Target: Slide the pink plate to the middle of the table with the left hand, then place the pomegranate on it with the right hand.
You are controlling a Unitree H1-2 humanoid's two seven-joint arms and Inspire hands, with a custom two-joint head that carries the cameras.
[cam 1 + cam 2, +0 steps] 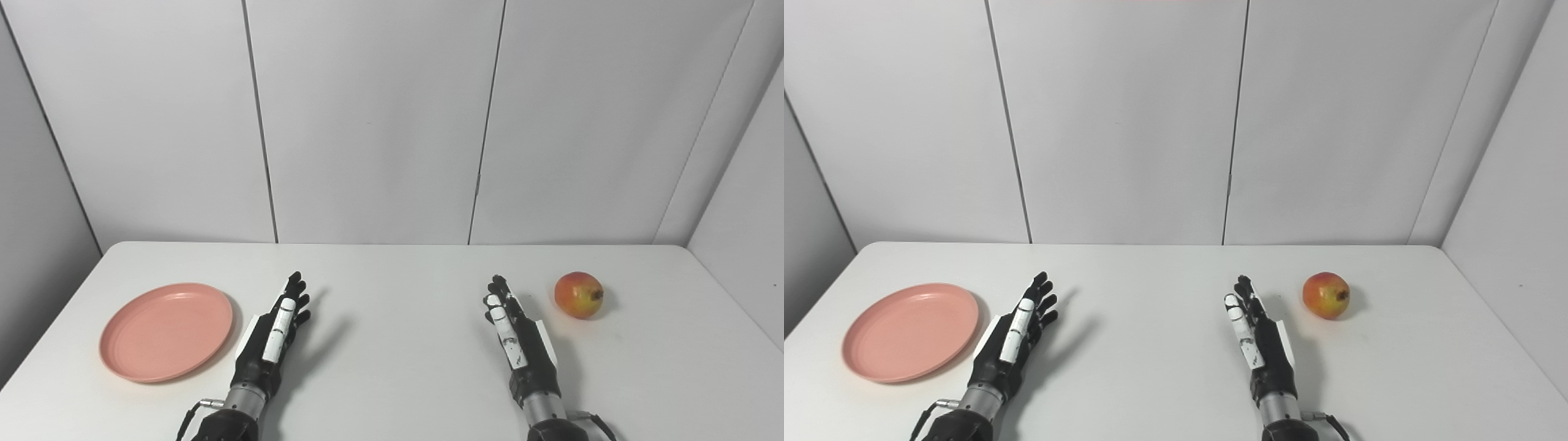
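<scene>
White panel walls behind, white table (392, 380) in front of me. The pink plate (166, 331) sits flat at the far left of the table, empty. The pomegranate (579, 295) sits on the bare tabletop toward the right, upright-ish w/ its crown pointing right. My left hand (274, 334) is just beside the plate's right rim, not touching it, fingers stretched out and apart, holding nothing. My right hand (513, 334) is near the pomegranate, a bit to its left & nearer me, also spread flat and holding nothing. So step 1 hasn't begun, I'd say: plate not yet slid, fruit not yet lifted. Next move, as I judge it: left hand goes over to the plate, presses on the rim or inside, then drags it right to the middle btw my two hands. Light press should do; too steep & the plate could tip. Right hand waits.
</scene>
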